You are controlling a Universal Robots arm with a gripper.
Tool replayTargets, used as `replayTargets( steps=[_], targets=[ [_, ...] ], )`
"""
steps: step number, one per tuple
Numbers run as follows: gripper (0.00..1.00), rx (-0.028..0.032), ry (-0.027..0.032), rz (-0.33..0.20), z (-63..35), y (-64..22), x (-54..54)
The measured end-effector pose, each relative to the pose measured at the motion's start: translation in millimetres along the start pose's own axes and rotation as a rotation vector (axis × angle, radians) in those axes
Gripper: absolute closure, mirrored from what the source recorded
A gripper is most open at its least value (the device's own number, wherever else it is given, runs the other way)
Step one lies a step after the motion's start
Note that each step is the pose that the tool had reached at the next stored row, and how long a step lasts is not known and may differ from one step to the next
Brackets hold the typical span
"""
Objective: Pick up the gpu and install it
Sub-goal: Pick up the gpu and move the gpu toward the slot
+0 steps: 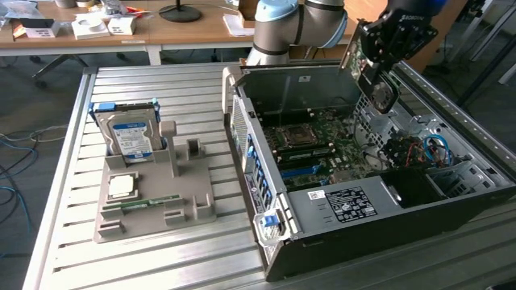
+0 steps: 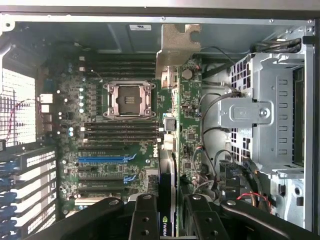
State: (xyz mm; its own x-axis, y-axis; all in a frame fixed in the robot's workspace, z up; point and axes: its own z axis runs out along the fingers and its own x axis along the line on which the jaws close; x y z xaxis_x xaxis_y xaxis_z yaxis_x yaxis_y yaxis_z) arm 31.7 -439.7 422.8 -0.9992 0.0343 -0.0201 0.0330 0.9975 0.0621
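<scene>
My gripper (image 1: 380, 71) hangs over the far right part of the open computer case (image 1: 339, 205), shut on the gpu (image 1: 383, 92). The gpu is a dark card with a round fan, hanging edge-down above the motherboard (image 1: 310, 148). In the wrist view the gpu (image 2: 171, 130) appears edge-on, running from between my black fingers (image 2: 145, 220) out to its pale metal bracket (image 2: 177, 47). My gripper (image 2: 172, 220) clamps the card's near end. Blue and black expansion slots (image 2: 107, 159) lie on the board beside the card, apart from it.
A grey fixture tray (image 1: 193, 211) at the exterior view's left holds a hard drive (image 1: 133, 136), a processor (image 1: 121, 184) and a green memory stick (image 1: 149, 202). A metal drive cage (image 2: 270, 125) and loose cables (image 1: 427, 148) fill the case beside the gpu. Desks stand behind.
</scene>
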Motion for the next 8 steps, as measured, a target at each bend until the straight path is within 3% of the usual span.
replayTargets(
  steps=[8],
  targets=[
    [0.73, 0.0001, 0.0006, 0.000, 2.0, 0.3, -8.8]
  ],
)
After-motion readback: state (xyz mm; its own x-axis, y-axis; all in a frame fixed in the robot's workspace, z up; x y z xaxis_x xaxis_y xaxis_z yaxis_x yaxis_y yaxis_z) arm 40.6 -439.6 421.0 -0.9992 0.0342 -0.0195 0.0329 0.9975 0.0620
